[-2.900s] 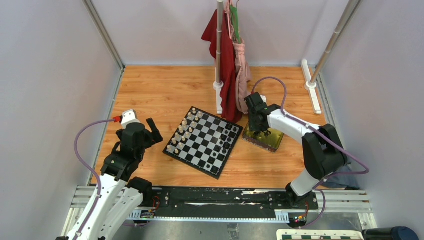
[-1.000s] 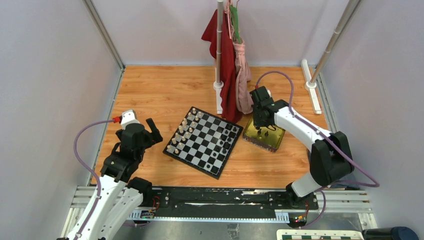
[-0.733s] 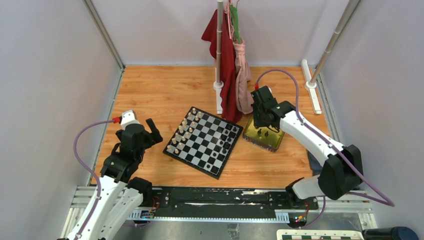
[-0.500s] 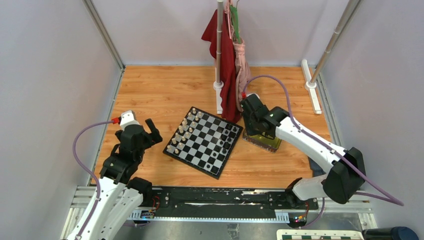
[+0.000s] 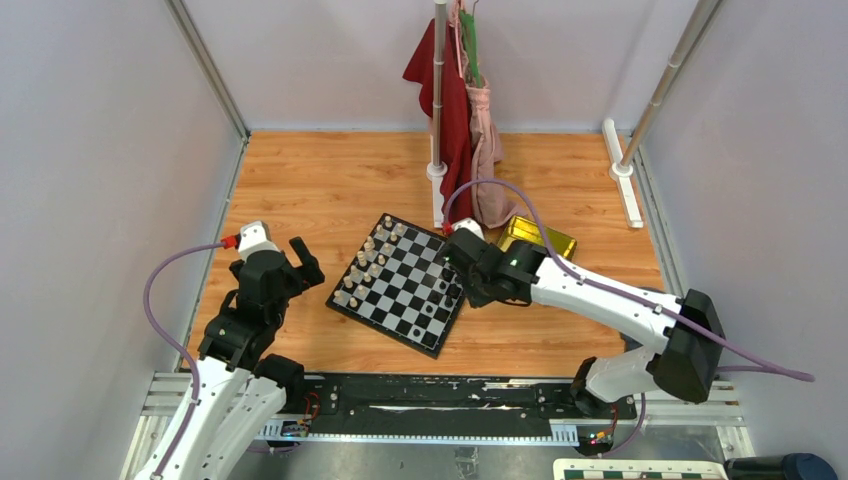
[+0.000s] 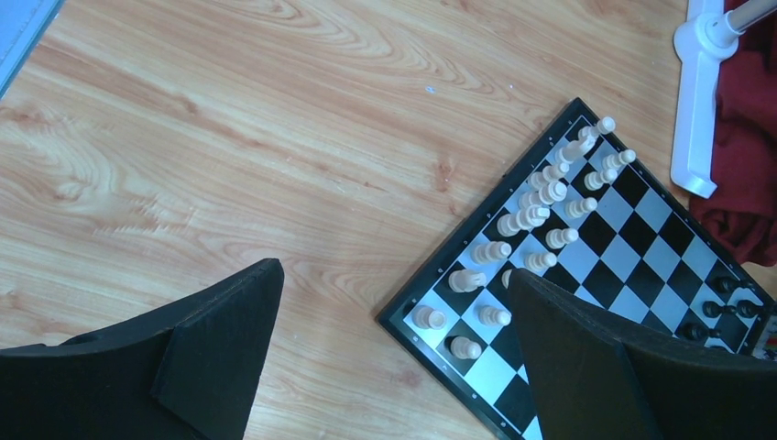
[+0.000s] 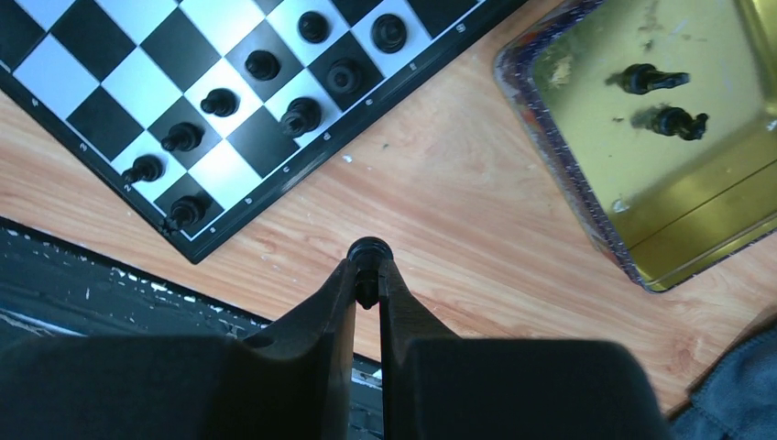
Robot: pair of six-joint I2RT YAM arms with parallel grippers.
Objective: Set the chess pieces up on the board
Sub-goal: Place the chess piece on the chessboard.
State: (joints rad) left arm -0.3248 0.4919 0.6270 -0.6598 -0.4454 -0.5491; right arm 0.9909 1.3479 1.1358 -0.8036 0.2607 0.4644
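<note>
Black chess piece [image 7: 370, 252] pinched in my right tool [image 7: 368, 275], jaws narrow, over desk [image 7: 458, 202] between board [image 7: 103, 121] and gold tin [image 7: 705, 197]; possibly a pawn. Left tool [image 6: 394, 275] gapes empty. Red cloth [image 5: 455, 130] hangs behind board.

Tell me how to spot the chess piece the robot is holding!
Find the chequered board and the gold tray beside it. Between them in the right wrist view, the right gripper pinches one small black piece. Other black pieces sit on the board or tray; only this one is gripped.
</note>
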